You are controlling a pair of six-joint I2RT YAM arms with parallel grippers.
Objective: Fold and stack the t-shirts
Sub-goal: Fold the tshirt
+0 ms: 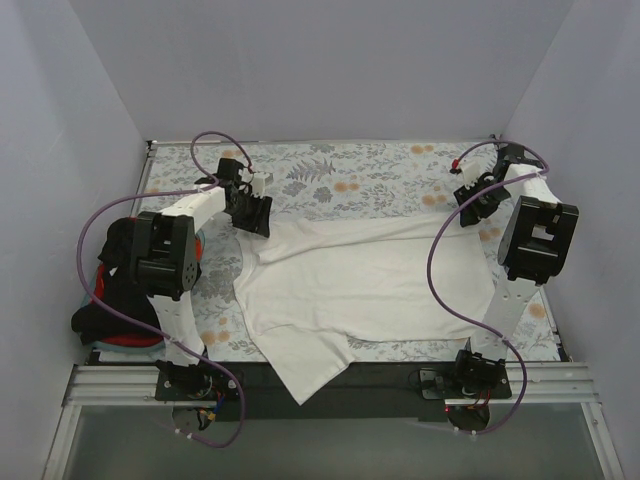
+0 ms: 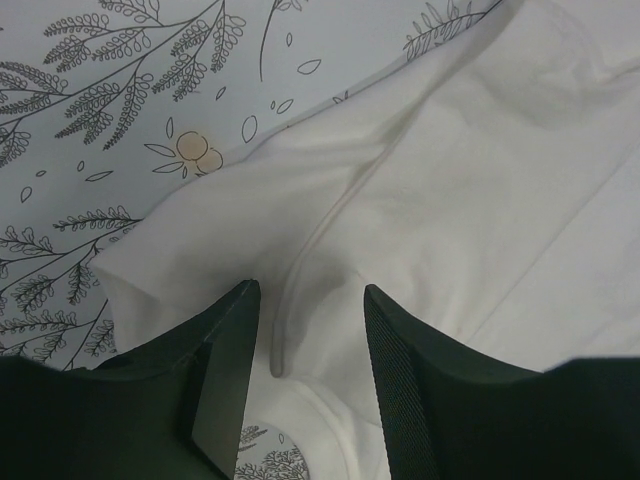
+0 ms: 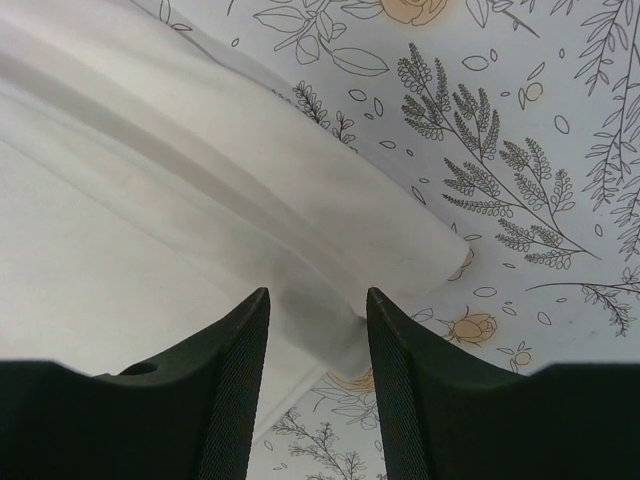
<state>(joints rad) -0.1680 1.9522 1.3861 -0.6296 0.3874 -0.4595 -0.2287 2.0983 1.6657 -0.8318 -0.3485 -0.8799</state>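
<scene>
Left gripper and right gripper, jaws of the 2 parted, each straddling a far-edge fold of the off-white shirt on the floral cloth.

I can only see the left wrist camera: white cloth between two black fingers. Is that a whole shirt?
Observer: Yes, a big off-white t-shirt spread on the flowery cloth, one end drooping over the near edge.
Child: Where's the other arm?
Observer: The right gripper is open over the shirt's far right corner.
Child: Any more shirts?
Observer: A black and red pile lies at the cloth's left edge.
</scene>
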